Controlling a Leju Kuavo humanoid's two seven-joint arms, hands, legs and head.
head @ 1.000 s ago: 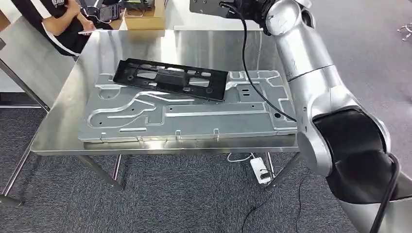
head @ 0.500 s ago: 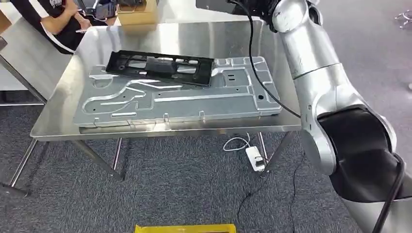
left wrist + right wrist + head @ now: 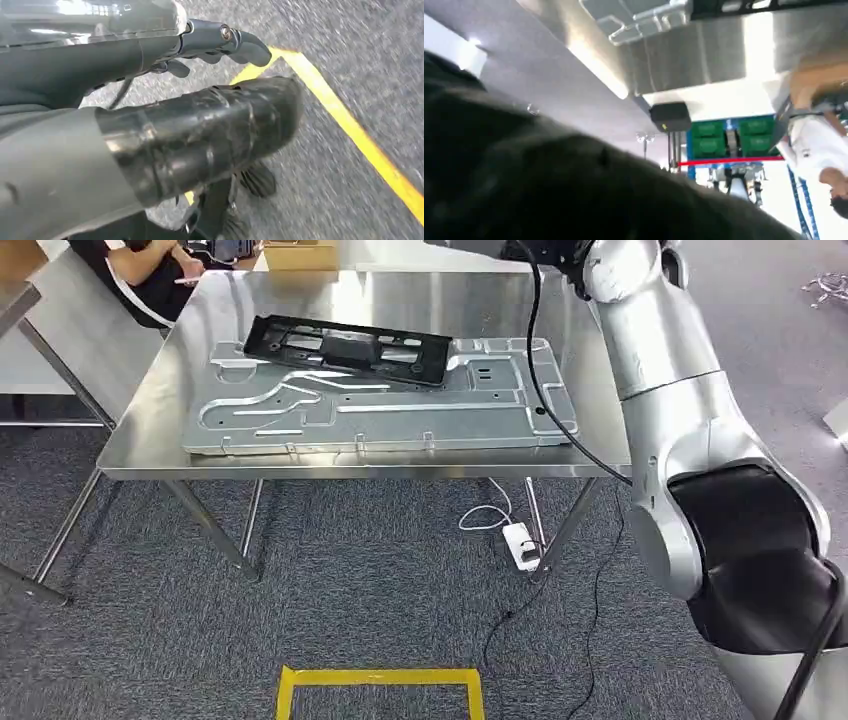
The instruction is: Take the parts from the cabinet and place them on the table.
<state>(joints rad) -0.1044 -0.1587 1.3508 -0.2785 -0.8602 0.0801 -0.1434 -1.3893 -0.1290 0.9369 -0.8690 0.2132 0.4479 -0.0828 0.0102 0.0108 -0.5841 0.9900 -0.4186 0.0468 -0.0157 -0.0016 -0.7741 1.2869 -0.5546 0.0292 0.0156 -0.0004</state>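
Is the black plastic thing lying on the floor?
No, the long black plastic frame lies on the big silver stamped metal panel on the steel table.

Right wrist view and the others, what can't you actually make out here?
- Right hand: the head view's top edge cuts it off above the silver right arm; a dark blurred mass covers much of the right wrist view.
- Left hand: motion-blurred, so its hold is unclear.
- Seated person: cropped by the head view's top edge.
- Green crates: contents too small.
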